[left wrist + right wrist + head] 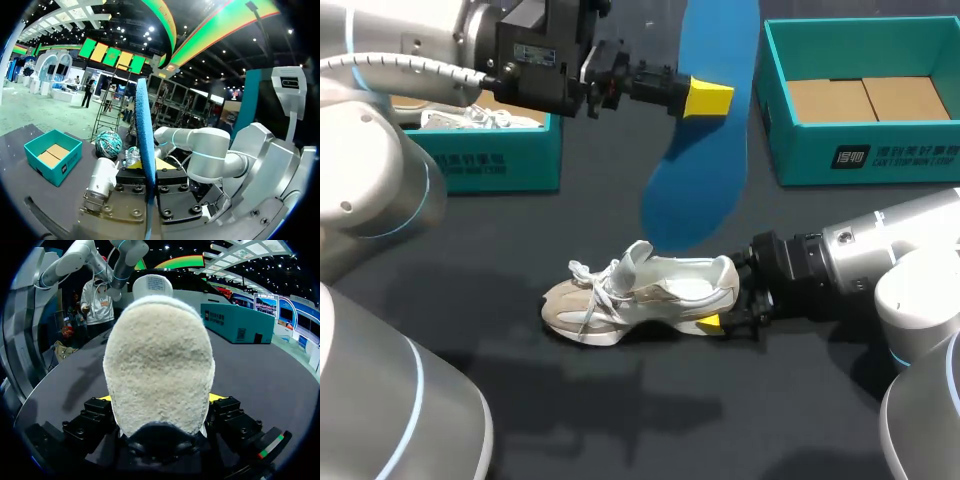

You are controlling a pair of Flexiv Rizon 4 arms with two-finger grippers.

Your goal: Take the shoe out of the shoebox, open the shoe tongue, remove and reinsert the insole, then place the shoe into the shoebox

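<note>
DESK: Fleecy heel of the shoe (159, 365) fills your right wrist view, pinched from both sides by your right claw (722, 308). The shoe rests on its sole near the middle of the tabletop (620, 420), toe toward your left side, tongue standing up. And the insole?

FIELD: Your left claw (712, 98) clamps the blue insole (705, 130) by its side edge and holds it high, well above the shoe. It looks light and floppy, so expect it to bend and sway if you carry it by one end. A grip near mid-length seems sound.

DESK: Where should you hold the shoe?

FIELD: At the heel, where you have it. That is probably the stiffest part, though the fleece may let it slip. The upper looks soft and would likely collapse under a squeeze.

DESK: Boxes?

FIELD: One teal shoebox (860, 160) stands empty at the far right corner. Another shoebox (490, 160) at the far left edge holds what looks like a second shoe (470, 118).
</note>
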